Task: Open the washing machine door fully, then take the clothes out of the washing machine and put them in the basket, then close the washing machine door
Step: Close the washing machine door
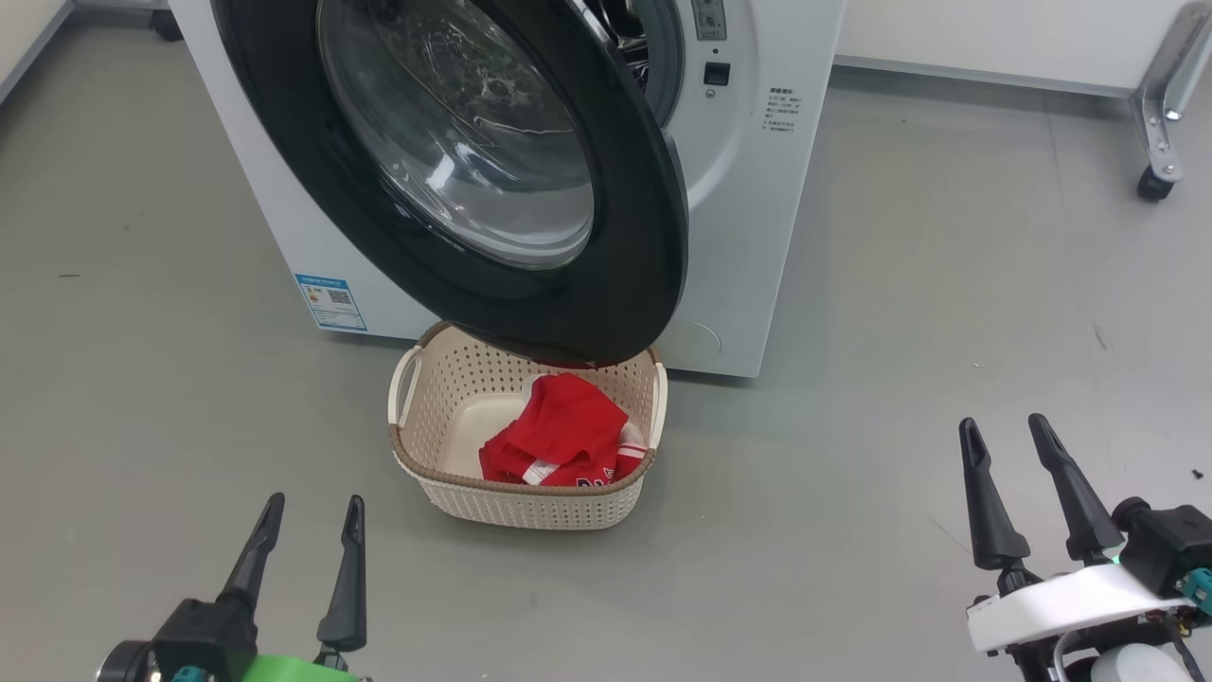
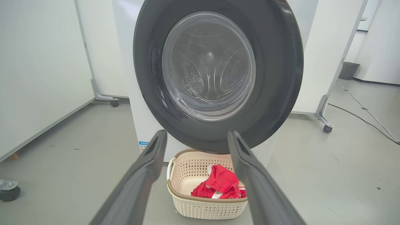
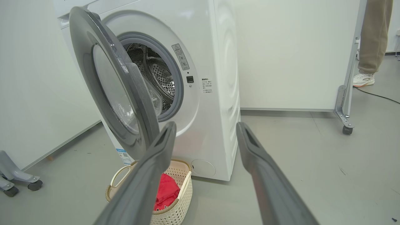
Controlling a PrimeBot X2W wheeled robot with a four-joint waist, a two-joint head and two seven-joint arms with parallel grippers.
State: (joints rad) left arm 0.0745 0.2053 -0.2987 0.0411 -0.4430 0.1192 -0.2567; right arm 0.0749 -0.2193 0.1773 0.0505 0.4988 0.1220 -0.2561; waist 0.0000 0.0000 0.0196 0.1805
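Washing machine (image 1: 757, 218) is standing on the grey floor (image 1: 900, 455) toward the floor's far edge, backing onto a white wall. A blue sticker (image 1: 329, 301) is showing low on its front.

Washing machine door (image 1: 615, 294) is hanging part-way open. It is hinging on the robot's left side of the machine, its black rim projecting toward the head camera and its glass bowl bulging at the centre. In the right wrist view the opening is showing beside the door, with the perforated steel drum (image 3: 161, 76) and the grey gasket (image 3: 179, 93) exposed. Cannot tell whether any cloth is lying inside.

Basket (image 1: 530, 502) is sitting on the floor just in front of the machine's foot. In the head view its far rim is passing under the door's lower edge. A red garment with white trim (image 1: 568, 431) is lying crumpled inside, toward the basket's right half.

Left fingers (image 1: 347, 568) are rising from the head view's lower left — spread apart, gripping nothing, well short of the basket. Right fingers (image 1: 987, 502) are rising at the lower right, likewise spread and empty, well apart from both basket and machine.

A person's trouser leg (image 3: 373, 34) and pale shoe (image 3: 364, 80) are showing beyond a wheeled partition frame (image 3: 347, 93) toward the floor's far right corner.
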